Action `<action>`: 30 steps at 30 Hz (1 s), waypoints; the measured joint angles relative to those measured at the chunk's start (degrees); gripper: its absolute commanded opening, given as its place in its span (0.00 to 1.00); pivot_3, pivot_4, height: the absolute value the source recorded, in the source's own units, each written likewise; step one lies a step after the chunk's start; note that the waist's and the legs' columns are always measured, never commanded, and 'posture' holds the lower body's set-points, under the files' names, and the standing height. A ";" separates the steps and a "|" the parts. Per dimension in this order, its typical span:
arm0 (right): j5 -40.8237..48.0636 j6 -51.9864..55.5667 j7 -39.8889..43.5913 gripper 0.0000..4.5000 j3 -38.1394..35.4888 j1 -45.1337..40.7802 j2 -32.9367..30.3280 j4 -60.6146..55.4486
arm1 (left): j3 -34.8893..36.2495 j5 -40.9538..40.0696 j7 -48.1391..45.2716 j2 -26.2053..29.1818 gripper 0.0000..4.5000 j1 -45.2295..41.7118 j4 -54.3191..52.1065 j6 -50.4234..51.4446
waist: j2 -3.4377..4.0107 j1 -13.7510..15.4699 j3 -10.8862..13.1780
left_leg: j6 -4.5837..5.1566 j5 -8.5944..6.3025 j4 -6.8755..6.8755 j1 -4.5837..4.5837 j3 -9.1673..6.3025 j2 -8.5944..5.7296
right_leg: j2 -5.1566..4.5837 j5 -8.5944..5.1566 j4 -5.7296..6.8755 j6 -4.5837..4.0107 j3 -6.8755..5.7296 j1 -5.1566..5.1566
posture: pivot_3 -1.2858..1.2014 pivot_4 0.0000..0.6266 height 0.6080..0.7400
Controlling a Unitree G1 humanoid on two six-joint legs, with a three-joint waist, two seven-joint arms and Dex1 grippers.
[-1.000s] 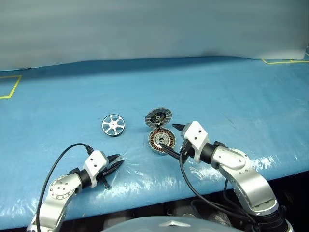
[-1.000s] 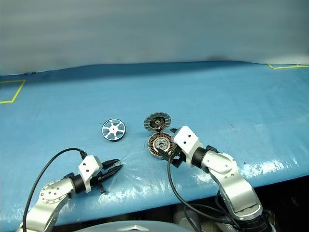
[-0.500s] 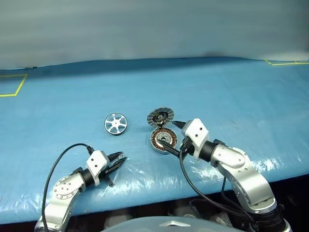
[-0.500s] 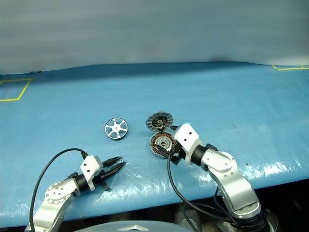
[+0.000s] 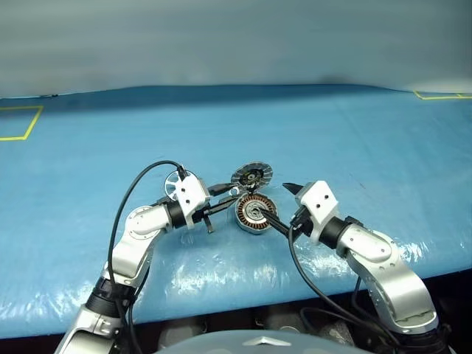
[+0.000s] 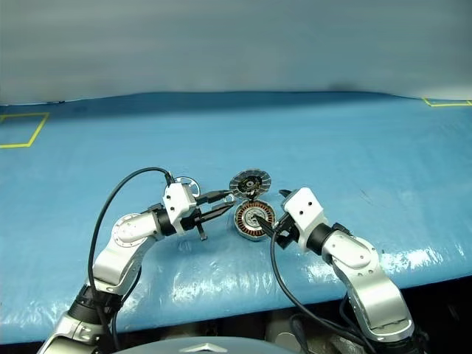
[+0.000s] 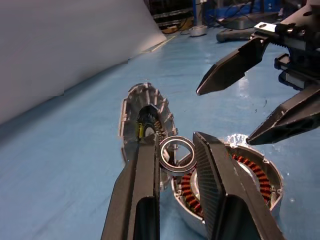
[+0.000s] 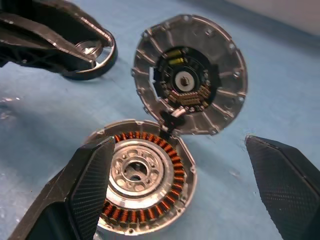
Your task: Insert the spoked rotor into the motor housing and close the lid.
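Blue plastic sheeting covers the table (image 5: 354, 140), glossy and crinkled along the lower edge of the frame. At centre, the motor housing (image 5: 254, 212) shows bright machined metal with copper windings. The lid (image 5: 251, 176) above it is dull cast metal, darker inside. The left tool (image 7: 175, 165) has matt black textured fingers (image 7: 215, 185) around a shiny steel ring (image 7: 176, 154).

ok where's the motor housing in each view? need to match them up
Left eye view: motor housing mid-picture, right of the left gripper.
Right eye view: motor housing mid-picture again.
Left wrist view: motor housing just beyond the small ring that gripper pinches.
Right wrist view: motor housing between the open right gripper's fingers.
Shared landmark: the open lid standing at its far rim.
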 measured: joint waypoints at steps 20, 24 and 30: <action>1.89 -0.84 -3.97 0.98 -2.09 5.48 2.31 -3.61 | -6.35 5.53 0.01 -1.95 0.15 -3.37 4.22 2.90 | -0.01 0.59 0.01 | -0.05 0.02 -0.01 0.02 -0.05 -0.04 | 0.05 -0.18 -0.03 0.12 0.08 0.06 | 0.52 0.24 1.00; 2.14 -0.83 -4.02 0.98 -2.88 5.53 1.80 -3.70 | -6.89 7.00 1.41 -3.82 0.15 -3.84 6.77 1.58 | -0.01 0.71 0.01 | -0.04 0.02 0.01 0.02 -0.06 -0.07 | 0.04 -0.10 -0.04 0.02 0.09 0.08 | 0.52 0.24 1.00; 2.05 -0.81 -4.50 0.98 -2.91 6.45 1.61 -3.79 | -8.12 6.86 0.47 -5.55 0.15 -4.06 7.06 1.53 | -0.01 0.71 0.01 | -0.04 0.02 0.02 0.02 -0.06 -0.06 | 0.04 -0.10 -0.03 0.02 0.09 0.08 | 0.52 0.24 1.00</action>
